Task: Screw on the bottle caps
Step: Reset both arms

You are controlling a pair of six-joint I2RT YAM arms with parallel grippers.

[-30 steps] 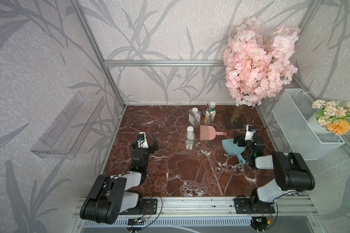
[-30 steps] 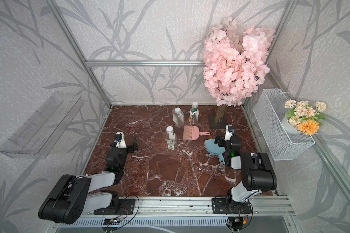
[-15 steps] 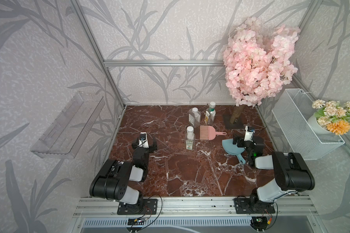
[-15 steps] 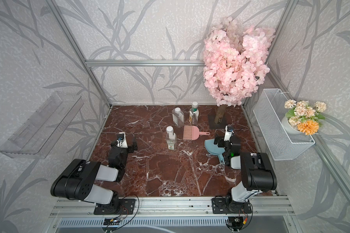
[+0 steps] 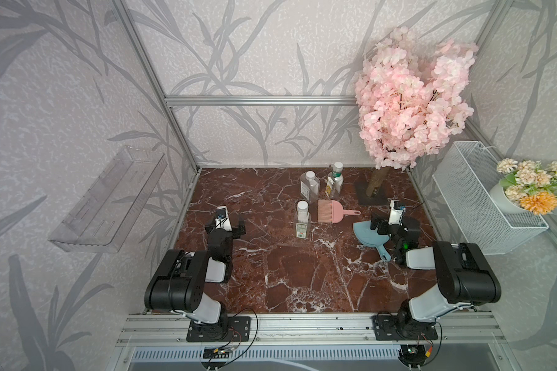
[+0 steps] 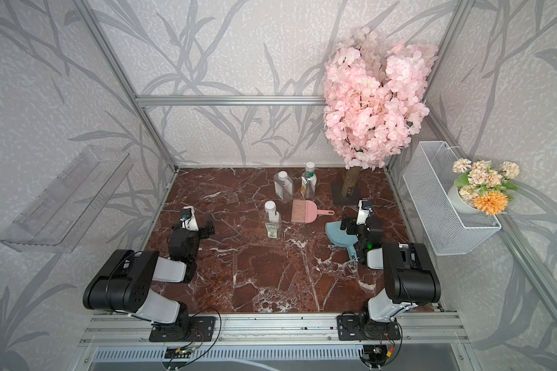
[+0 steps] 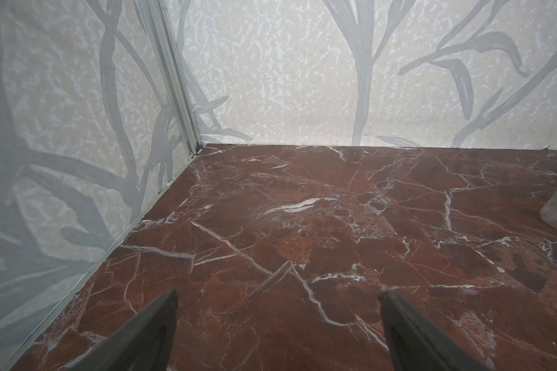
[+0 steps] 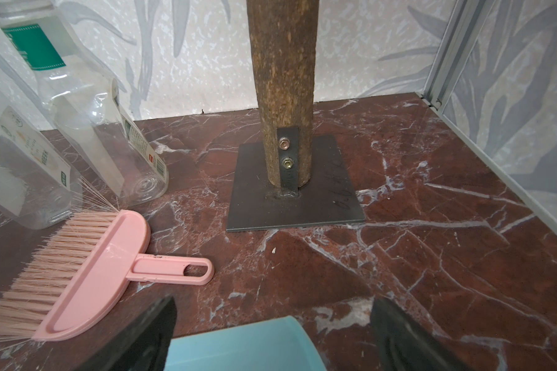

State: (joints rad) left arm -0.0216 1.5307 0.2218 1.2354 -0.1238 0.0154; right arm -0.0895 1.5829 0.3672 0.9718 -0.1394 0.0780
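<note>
Both claws are empty. The left claw [image 7: 277, 298] is spread wide over bare desk [image 7: 302, 225]. The right claw [image 8: 270, 305] is spread too, tips over the blue dustpan [image 8: 238, 347]; touching it or not, can't tell.

Of the three bottles [image 6: 283, 189], the front bottle [image 5: 302, 220] stands roughly midway betw. the two claws, a bit fwd of both. The square bottle [image 5: 309, 189] and green-band bottle [image 5: 335, 183] stand side by side, further fwd and left of the right claw, beyond the pink brush [image 5: 331, 211]. The bottle caps [image 5: 302, 205] sit one per neck.

Handling, as a judgement: the bottles look empty, thin clear plastic, so v. light. They'd prob. skid or tip on the polished desk, and the walls would dent if squeezed hard. Best hold is likely one claw pinching the body at mid-height, gently, while the other takes the cap across its rim. The caps look small, stiff and smooth, so slip while twisting is the main risk.

Hard to make out:
- Threads are covered by the caps, so tight vs. merely resting can't be told.
- The right wrist view cuts off the back pair's tops, caps incl.
- The left wrist view catches only a sliver of one bottle's base at the frame edge.
- Cap ribbing and label print are too small to read.
</note>
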